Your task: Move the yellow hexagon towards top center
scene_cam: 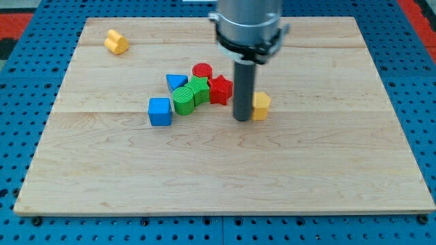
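Note:
The yellow hexagon (260, 105) lies on the wooden board (225, 177) a little right of centre, partly hidden by my rod. My tip (242, 118) touches the board right at the hexagon's left side, between it and the red star (220, 89). The rod comes down from the arm's grey end at the view's top centre.
A cluster sits left of the tip: a red cylinder (201, 70), a blue triangle (176, 82), two green blocks (190, 94) and a blue cube (160, 111). A yellow heart-like block (116, 42) lies at the top left. A blue pegboard surrounds the board.

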